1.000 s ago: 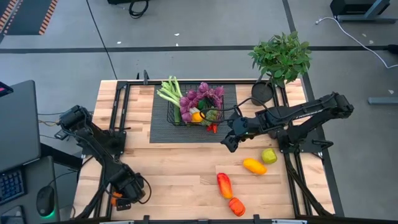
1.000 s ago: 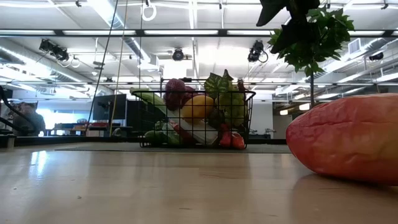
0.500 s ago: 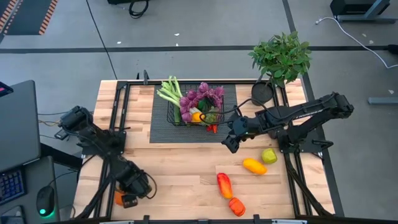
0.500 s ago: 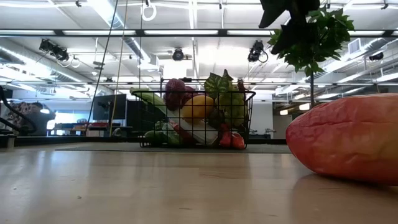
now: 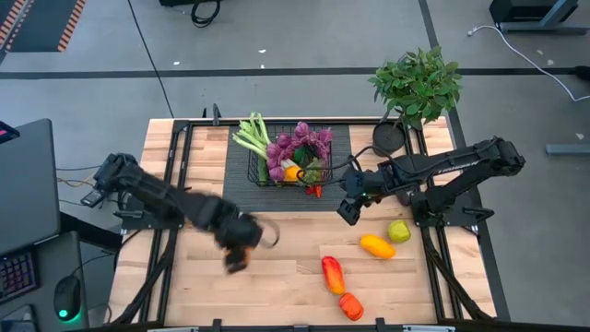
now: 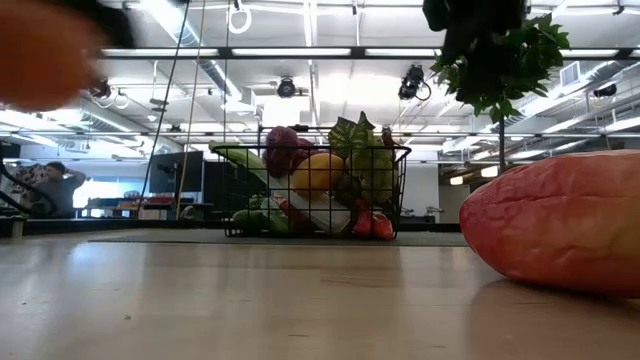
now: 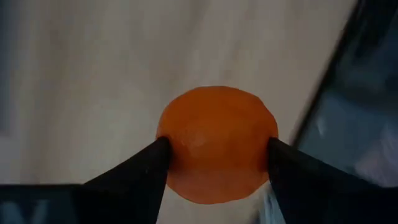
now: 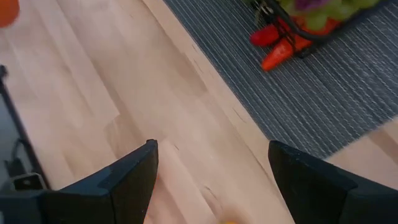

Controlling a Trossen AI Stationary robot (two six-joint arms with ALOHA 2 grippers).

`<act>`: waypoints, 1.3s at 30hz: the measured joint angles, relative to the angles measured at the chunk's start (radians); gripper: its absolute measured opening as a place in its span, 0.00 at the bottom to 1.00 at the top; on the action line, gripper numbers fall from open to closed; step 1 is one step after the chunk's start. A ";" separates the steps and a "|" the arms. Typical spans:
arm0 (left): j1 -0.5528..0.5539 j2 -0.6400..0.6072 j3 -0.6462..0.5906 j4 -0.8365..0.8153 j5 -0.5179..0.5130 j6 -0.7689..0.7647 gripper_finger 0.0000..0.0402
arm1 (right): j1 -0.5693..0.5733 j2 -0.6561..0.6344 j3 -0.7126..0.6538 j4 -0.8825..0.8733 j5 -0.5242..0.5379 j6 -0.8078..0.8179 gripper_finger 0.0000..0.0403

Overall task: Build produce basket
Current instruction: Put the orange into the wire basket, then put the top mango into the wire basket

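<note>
My left gripper (image 5: 241, 243) hangs above the wooden table, left of its middle, shut on a round orange (image 7: 216, 143). That orange shows as a blur high in the low view (image 6: 40, 50). The black wire basket (image 5: 290, 159) stands on a dark mat, filled with leek, purple vegetables and other produce. My right gripper (image 5: 348, 210) is open above bare wood just right of the mat's near right corner, touching nothing. A yellow-orange pepper (image 5: 376, 245), a green fruit (image 5: 398, 231), a red pepper (image 5: 332, 274) and an orange-red piece (image 5: 350, 305) lie on the table. My left gripper pinches the orange between its two fingers (image 7: 146, 165), one on each side at its widest part (image 7: 171, 146). The orange is lifted clear of the table.
A leafy potted plant (image 5: 417, 83) and a black round pot (image 5: 389, 138) stand at the far right corner. The dark mat (image 8: 323, 106) lies under the basket. Bare wood (image 5: 277, 277) stretches between the two grippers. Black frame rails run along the table's left and right sides.
My left gripper has swung from the table's near left corner toward the middle of the table, rising and carrying the orange clear of the wood. It moves fast and shows blurred. The orange has come into the low view at the upper left.
</note>
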 joint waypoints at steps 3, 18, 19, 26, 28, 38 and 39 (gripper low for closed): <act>0.106 -0.001 0.097 0.017 -0.149 0.124 0.62 | -0.003 -0.002 0.000 -0.052 -0.018 0.019 0.76; 0.614 -0.002 0.109 0.498 -0.275 0.634 0.63 | 0.013 -0.167 0.000 -0.152 0.119 0.340 0.76; 0.631 -0.002 0.090 0.540 -0.276 0.623 0.63 | 0.011 -0.173 0.000 -0.162 0.120 0.340 0.76; 0.661 0.000 0.053 0.561 -0.276 0.691 0.77 | 0.010 -0.187 0.000 -0.204 0.106 0.373 0.76; 0.660 0.000 0.053 0.573 -0.274 0.703 0.83 | 0.010 -0.186 0.000 -0.204 0.105 0.374 0.76; 0.675 -0.004 0.053 0.572 -0.291 0.457 0.96 | -0.002 -0.178 0.000 -0.242 0.067 0.236 0.76; 0.668 -0.009 0.053 0.571 -0.285 0.428 0.96 | -0.001 -0.175 0.000 -0.247 0.052 0.218 0.76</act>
